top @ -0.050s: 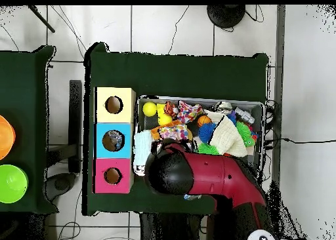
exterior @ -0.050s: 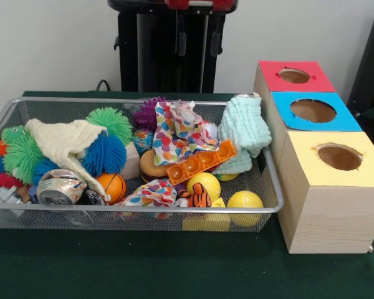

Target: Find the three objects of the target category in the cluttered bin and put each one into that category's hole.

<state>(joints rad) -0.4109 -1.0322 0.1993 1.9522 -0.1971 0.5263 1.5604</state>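
A wire-mesh bin sits on the green-covered bench, heaped with mixed clutter. Smooth round things lie at its front: two yellow balls, a small orange basketball and a tiger-striped toy. Around them are soft, spiky pom balls in green, blue and purple, a cream knitted cloth, a dotted patterned cloth, a pale mint washcloth draped over the bin's end, a flat orange dimpled tray and a metal can. Just beside the bin stand three wooden boxes in a row, each with a round hole on top: yellow, blue and red. In the overhead view the red and black arm reaches over the bin's near edge, hiding its fingers, so I cannot tell their state.
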